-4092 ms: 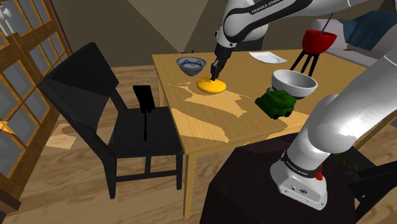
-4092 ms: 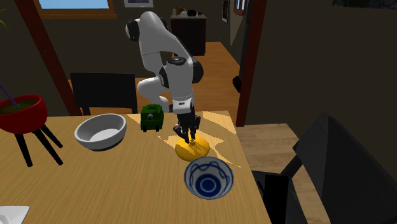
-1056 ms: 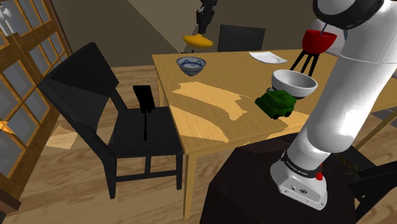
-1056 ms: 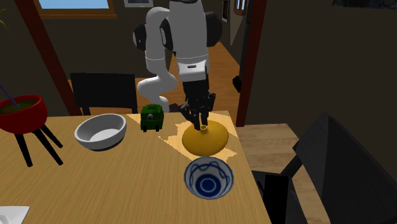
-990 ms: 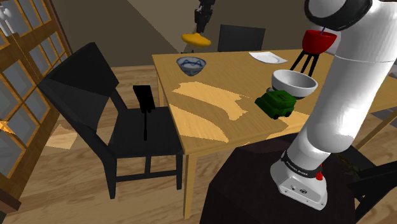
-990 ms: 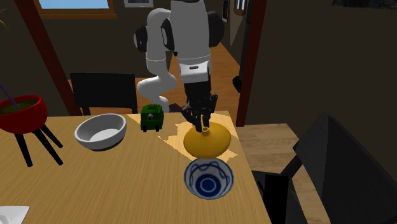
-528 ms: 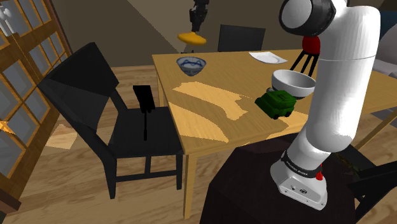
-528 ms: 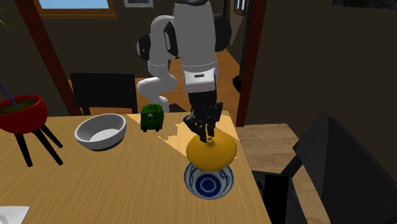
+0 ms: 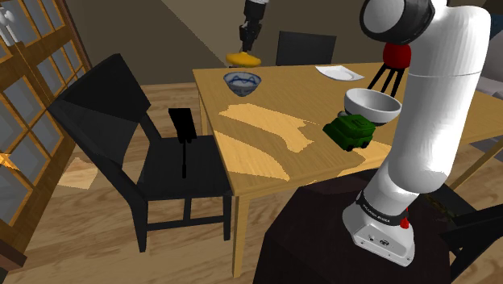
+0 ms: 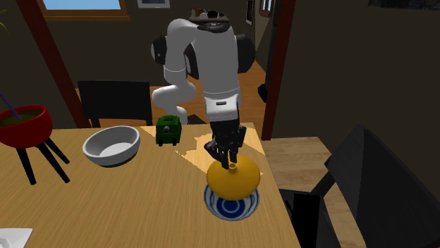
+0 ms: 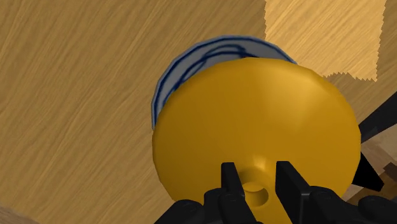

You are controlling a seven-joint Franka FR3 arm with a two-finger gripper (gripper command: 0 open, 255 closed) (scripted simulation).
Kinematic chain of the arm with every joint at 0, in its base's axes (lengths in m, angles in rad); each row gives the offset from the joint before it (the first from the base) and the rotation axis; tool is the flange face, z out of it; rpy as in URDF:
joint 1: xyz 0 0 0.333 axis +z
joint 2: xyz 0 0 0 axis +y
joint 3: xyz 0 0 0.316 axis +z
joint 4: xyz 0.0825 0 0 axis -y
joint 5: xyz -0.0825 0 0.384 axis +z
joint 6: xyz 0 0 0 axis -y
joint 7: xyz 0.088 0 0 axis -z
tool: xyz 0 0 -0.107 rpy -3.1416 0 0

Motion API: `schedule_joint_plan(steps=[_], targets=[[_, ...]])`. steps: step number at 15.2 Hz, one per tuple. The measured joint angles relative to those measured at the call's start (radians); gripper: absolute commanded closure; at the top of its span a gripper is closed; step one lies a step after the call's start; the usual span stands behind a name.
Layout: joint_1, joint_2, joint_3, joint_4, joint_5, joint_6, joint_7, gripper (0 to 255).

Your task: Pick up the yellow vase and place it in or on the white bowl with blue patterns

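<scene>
The yellow vase is squat and round with a narrow neck. My gripper is shut on that neck and holds the vase in the air over the white bowl with blue patterns. In the wrist view the fingers clasp the neck, and the vase covers most of the bowl beneath it. In the shoulder view the vase hangs from the gripper just above the bowl at the table's far corner.
On the wooden table stand a green toy vehicle, a plain white bowl, a red bowl on black legs and a flat white piece. Black chairs stand beside the table; another at its far side.
The gripper has carried the vase from above the table across to over the patterned bowl and has lowered it a little in the last half second.
</scene>
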Motion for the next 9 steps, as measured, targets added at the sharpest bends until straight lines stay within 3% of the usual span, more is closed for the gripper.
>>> schedule_joint_plan(steps=[9], targets=[[0.009, -0.016, 0.003, -0.145, -0.001, 0.129, -0.005, 255]])
